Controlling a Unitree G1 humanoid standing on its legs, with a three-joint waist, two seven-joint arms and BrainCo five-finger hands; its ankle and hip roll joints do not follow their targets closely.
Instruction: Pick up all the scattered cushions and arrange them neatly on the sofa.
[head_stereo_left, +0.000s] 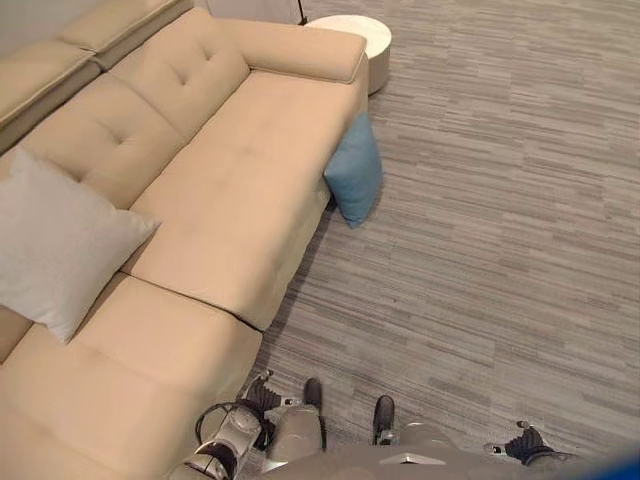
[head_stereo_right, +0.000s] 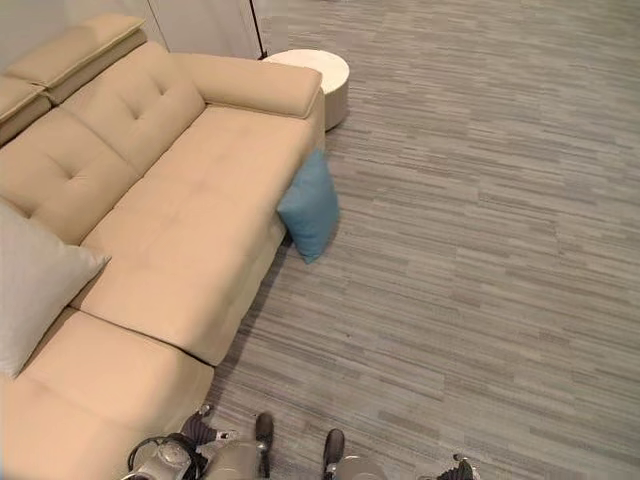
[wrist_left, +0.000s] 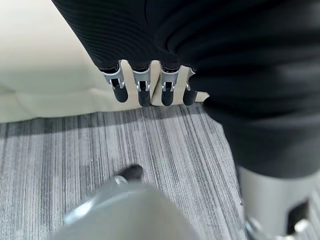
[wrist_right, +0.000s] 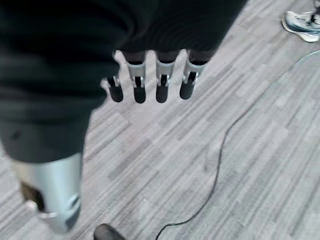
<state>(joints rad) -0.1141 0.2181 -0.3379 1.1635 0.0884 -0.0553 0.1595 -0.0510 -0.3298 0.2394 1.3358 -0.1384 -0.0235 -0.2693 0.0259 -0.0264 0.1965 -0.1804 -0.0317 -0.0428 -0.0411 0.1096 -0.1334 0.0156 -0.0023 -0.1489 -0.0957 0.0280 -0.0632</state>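
Note:
A blue cushion stands on its edge on the grey floor, leaning against the front of the beige sofa near its far armrest. A pale grey cushion rests on the sofa seat against the backrest at the left. My left hand hangs low beside the sofa's near corner, fingers straight and holding nothing. My right hand hangs over bare floor on the other side, fingers also straight and empty. Both hands are well short of the blue cushion.
A round white side table stands just past the sofa's far armrest. Grey striped carpet stretches wide to the right of the sofa. A person's shoe shows on the floor in the right wrist view.

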